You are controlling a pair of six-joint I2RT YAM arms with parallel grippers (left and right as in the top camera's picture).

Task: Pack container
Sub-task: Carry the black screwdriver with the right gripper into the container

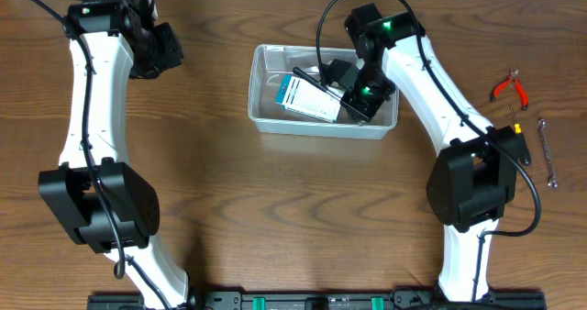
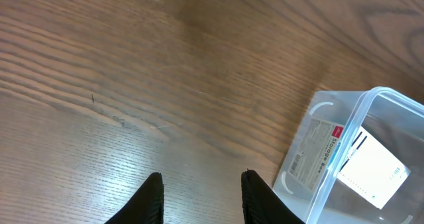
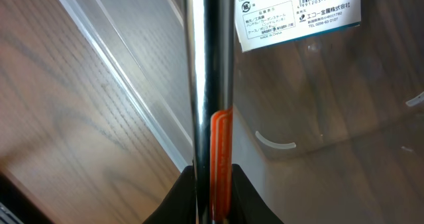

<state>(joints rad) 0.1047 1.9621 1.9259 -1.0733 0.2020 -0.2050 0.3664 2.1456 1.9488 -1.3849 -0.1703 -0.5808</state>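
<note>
The right gripper [image 3: 212, 192] has its jaws clamped on a chrome bar [image 3: 209, 65] with an orange strip along one side. Its wrist view shows this plainly; from overhead the bar juts out from under the gripper body. The left gripper [image 2: 202, 199] stands with its jaws apart over the bare wooden counter [image 2: 132, 65], gripping nothing.

The container [image 1: 268, 76] sits at the middle of the counter's far side. It is a clear, translucent rectangular tub with rounded corners and a thin rim. The right gripper reaches down into its right half. Inside lies a blue-and-white box [image 1: 310, 99], tilted. Its printed label and barcode are legible only in the right wrist view, where they are cut off at the top edge. The left wrist view catches just one corner of the tub, with the box visible over the rim.

Only the overhead view shows the red-handled pliers [image 1: 509, 88] and a slim wrench [image 1: 548, 154] lying right of the right arm, well apart from the tub. Dark items under the gripper are hard to make out.
</note>
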